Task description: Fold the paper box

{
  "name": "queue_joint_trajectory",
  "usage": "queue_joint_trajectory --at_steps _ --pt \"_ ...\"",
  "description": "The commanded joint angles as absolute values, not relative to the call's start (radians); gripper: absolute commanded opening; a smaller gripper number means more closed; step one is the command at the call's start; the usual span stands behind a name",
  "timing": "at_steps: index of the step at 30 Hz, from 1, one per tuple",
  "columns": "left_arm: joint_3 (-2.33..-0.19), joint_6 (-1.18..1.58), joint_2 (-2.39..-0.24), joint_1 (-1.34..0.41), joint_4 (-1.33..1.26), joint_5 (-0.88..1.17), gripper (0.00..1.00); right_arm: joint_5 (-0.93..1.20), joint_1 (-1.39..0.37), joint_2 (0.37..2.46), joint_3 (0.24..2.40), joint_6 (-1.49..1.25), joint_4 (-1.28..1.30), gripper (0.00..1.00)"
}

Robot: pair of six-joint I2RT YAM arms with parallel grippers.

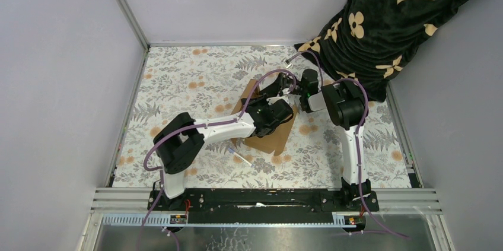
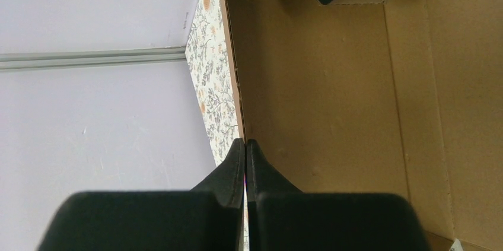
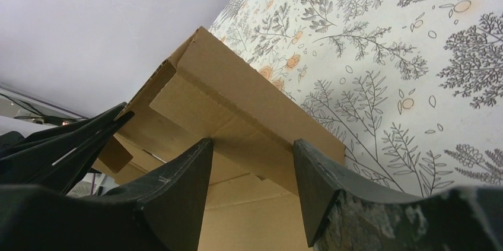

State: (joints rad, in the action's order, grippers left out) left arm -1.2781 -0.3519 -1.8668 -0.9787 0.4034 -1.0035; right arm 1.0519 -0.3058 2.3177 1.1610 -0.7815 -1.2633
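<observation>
At the brown cardboard paper box (image 2: 320,97), I judged my clenched left gripper (image 2: 245,144) should hold it by a raised edge while the released right gripper (image 3: 252,144) pushed the raised flap (image 3: 237,99) squarely.

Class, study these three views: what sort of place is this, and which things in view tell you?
Probably a robotics lab test cell: a left arm and a right arm bolted to a metal rail, with plain wall panels enclosing a floral-covered table.

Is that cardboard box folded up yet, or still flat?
Partly folded: one side of the paper box stands raised off the table; the rest lies spread.
</observation>
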Motion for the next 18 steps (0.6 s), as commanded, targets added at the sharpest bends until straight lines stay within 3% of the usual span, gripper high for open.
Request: queue_joint_trajectory --at_steps 1,18 --pt "-1.258 -0.335 -1.861 -0.985 0.365 -0.824 0.00 1.079 -0.334 2.316 1.234 -0.711 -1.196 0.60" --pt "-1.250 -0.347 -1.819 -0.969 0.371 -0.720 0.00 1.160 -0.335 2.370 1.308 -0.789 -1.274 0.61"
